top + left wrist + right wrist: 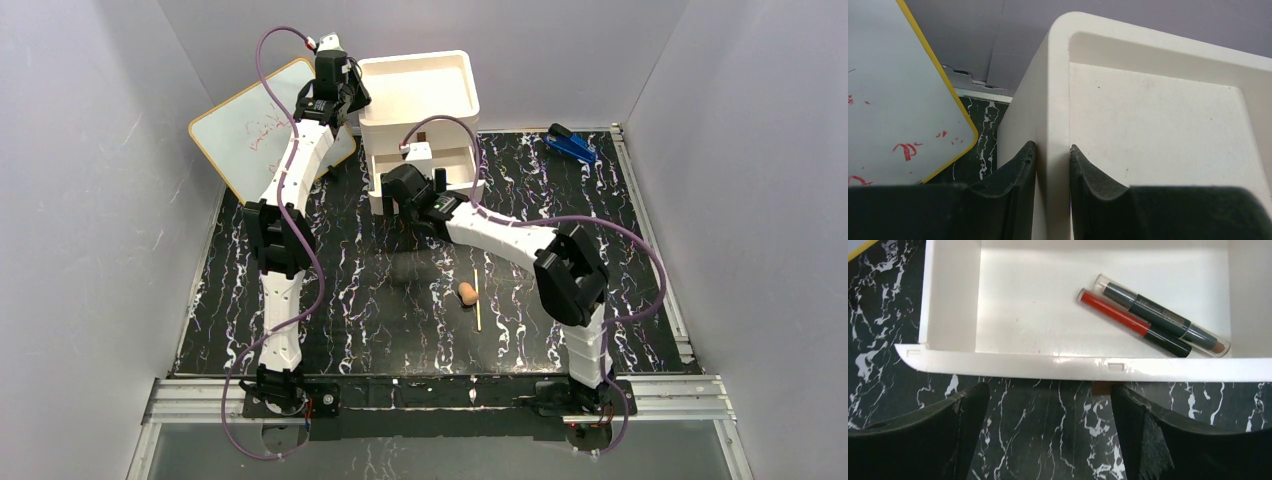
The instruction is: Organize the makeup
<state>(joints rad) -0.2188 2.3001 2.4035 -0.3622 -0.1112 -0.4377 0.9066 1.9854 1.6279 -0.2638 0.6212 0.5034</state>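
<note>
Upper centre of top view: left hand [352, 98] clamped on white box [420, 95]; right hand [1049, 390] gaping at drawer [950, 305].
Left wrist cam: L fingers [1018, 170] nearly closed, one each side of the box's rim wall by its corner, pads pressed on it. R hand is spread as wide as it goes, gripping nothing, just in front of the open drawer, mid-frame in top view. Inside drawer, right half: red-tipped pencil [1135, 324] & tan-tipped pencil [1163, 315] side by side, angled. Lower centre on tabletop [350, 300]: tan sponge [467, 292] w/ thin yellow stick [476, 300] just beside it, right side, both well apart from box.
</note>
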